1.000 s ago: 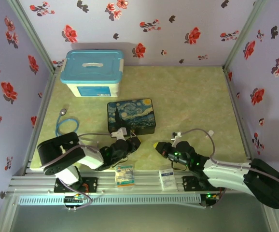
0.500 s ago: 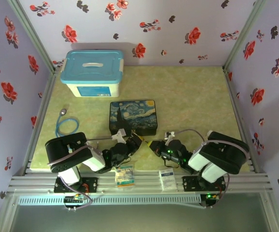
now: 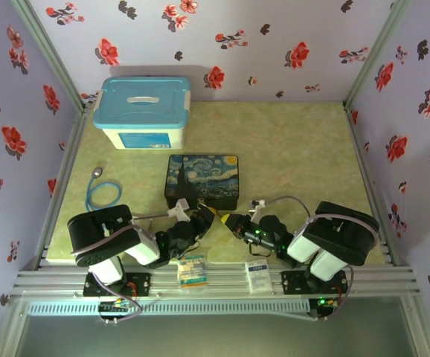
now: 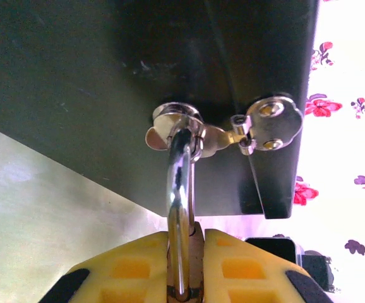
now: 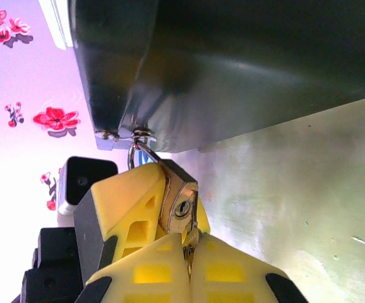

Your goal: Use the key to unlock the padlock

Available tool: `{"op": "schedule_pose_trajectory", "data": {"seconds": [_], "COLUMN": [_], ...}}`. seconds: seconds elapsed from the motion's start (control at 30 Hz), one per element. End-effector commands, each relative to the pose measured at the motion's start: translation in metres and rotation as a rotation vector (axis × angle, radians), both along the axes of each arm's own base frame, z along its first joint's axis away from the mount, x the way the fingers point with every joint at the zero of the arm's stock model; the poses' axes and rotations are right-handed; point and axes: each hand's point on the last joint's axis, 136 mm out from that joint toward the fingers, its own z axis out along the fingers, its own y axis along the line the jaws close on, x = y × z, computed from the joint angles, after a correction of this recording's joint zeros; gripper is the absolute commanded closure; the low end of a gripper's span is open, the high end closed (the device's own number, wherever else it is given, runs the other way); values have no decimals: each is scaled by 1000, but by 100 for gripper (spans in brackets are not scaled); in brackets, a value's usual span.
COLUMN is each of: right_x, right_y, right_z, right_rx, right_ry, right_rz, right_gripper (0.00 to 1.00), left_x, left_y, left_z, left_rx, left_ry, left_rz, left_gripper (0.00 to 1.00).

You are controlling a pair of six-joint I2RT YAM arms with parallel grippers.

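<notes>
Flowered lilac walls close in a pale green desk (image 3: 297, 141). At its middle sits the painted box (image 3: 202, 177), with a blue-lidded tub (image 3: 144, 111) beyond the box's far-left corner. Both arms fold in low toward the box's near face, and their tips nearly meet there.

The left pincer (image 4: 186, 259) is closed on the padlock (image 5: 181, 203), with a yellow finger on either side of its body, holding it just off the box's near wall. The silver shackle (image 4: 181, 189) runs up from the fingers and threads the staple of the box's latch (image 4: 268, 123). The padlock is therefore tied to the box, its long axis pointing away from that wall and its keyhole end outward — toward the right arm.

The right pincer (image 5: 189, 252) is pinched nearly flat on the key (image 5: 194, 224), a thin grey sliver poking out toward the box. Its tip lies just beside the keyhole (image 5: 182, 207), a touch to one side. The slot looks unfilled — though it is too small to be sure. The coming move probably turns on lining the key's blade up with the padlock's axis before pushing in toward the box.
</notes>
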Motion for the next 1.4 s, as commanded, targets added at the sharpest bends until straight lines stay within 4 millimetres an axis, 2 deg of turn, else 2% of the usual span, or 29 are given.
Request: {"op": "schedule_pose_trajectory", "data": {"seconds": [0.0,0.23,0.53,0.7,0.87,1.03,1.1,1.23,1.37], "right_x": [2,0,2,2,2,3,6,12,19], "right_y": [3,7,0,9,12,10,7,3,-10], "right_z": [20,24,36,34,40,27,22,21,18], "right_rx": [52,57,71,68,80,43,32,37,37], "right_ry": [-65,-82,-129,-121,-140,-122,-109,-99,-80], "right_rz": [-5,20,-11,18,24,29,30,41,40], "right_gripper": [100,100,100,100,100,100,100,100,100], "left_x": [3,3,1,0,0,-4,-4,-10,-12], "left_y": [-7,-13,-11,-18,-18,-23,-34,-44,-46], "left_z": [33,44,40,45,45,58,72,85,93], "left_rx": [-126,-150,-148,-168,-182,-208,-255,-296,-303], "left_ry": [-42,-58,-43,-44,-31,-49,-54,-58,-76], "left_rz": [14,-1,-4,-20,-20,-49,-73,-112,-131], "left_gripper": [100,100,100,100,100,100,100,100,100]}}
